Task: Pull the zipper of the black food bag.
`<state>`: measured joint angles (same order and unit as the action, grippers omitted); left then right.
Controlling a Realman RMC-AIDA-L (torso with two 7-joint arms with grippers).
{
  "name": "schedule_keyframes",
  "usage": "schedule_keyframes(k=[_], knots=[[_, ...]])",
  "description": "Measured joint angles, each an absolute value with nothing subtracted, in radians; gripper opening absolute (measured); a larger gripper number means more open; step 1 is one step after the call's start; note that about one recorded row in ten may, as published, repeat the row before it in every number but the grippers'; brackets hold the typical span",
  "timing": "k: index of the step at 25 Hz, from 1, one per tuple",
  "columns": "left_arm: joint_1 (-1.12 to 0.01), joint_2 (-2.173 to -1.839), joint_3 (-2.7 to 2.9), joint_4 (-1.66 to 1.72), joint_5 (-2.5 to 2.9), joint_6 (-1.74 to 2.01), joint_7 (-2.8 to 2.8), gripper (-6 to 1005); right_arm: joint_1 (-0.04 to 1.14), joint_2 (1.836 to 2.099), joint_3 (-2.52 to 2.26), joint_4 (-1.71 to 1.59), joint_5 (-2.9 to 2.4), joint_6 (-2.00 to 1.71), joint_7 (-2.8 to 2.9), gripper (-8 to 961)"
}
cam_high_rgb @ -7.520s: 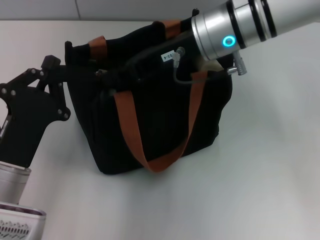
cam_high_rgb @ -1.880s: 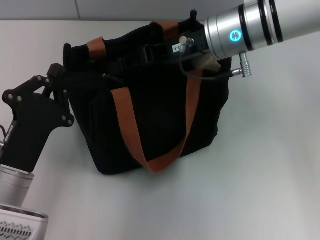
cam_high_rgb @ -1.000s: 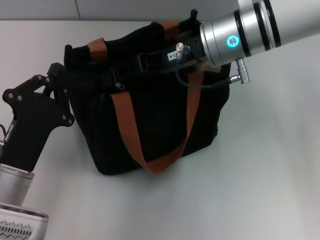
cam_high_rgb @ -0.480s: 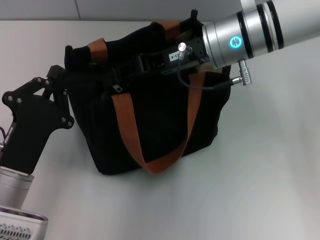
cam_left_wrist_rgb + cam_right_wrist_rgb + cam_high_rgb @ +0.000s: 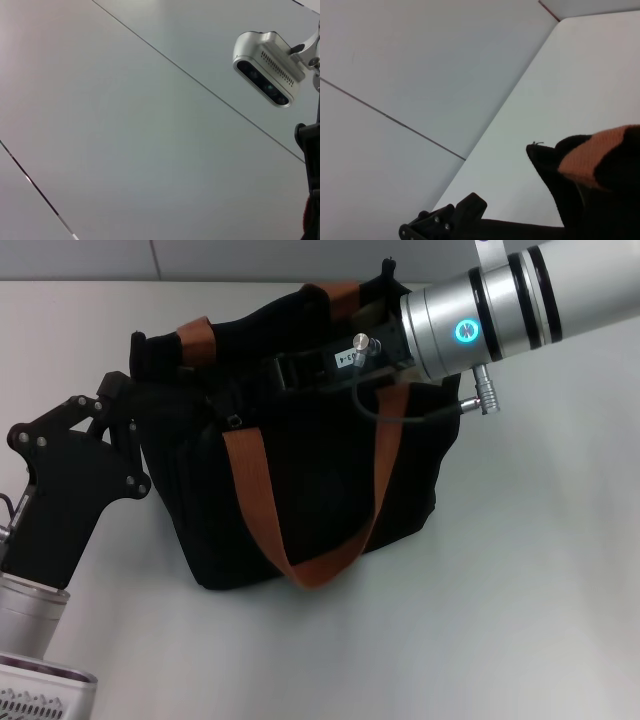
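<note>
Head view: black food bag [image 5: 300, 470] on white table [image 5: 520, 590], grey wall [image 5: 80, 258] behind; jaws' state unclear.

The head camera is looking forward and down onto the white table [image 5: 520, 570], taking in the whole black food bag [image 5: 320, 490] with an arm at each side. The left wrist camera is facing up and away at a pale panelled wall [image 5: 125, 125], catching the other wrist's camera housing [image 5: 265, 67] at its edge. The right wrist camera is sitting close over the bag's top, looking across a bag corner [image 5: 600, 170] and tabletop toward the wall, sharing the bag with the head view.
</note>
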<state>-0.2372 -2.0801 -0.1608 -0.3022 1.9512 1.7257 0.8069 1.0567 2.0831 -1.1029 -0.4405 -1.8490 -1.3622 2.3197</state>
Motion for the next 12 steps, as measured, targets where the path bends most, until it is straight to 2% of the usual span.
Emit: schedule_keyframes(k=[6, 9, 12], knots=[[-0.237, -2.080, -0.161, -0.302, 1.951, 1.726, 0.807, 19, 1.051, 2.085, -1.095, -0.441, -1.845, -1.358, 2.282, 168], [-0.237, -2.080, -0.161, -0.303, 1.951, 1.726, 0.807, 19, 1.039, 2.085, -1.093, -0.451, -1.843, -1.358, 2.267, 16], [-0.236, -2.080, -0.161, -0.301, 1.951, 1.726, 0.807, 19, 1.028, 2.085, -1.092, -0.464, -1.842, -1.355, 2.265, 5]])
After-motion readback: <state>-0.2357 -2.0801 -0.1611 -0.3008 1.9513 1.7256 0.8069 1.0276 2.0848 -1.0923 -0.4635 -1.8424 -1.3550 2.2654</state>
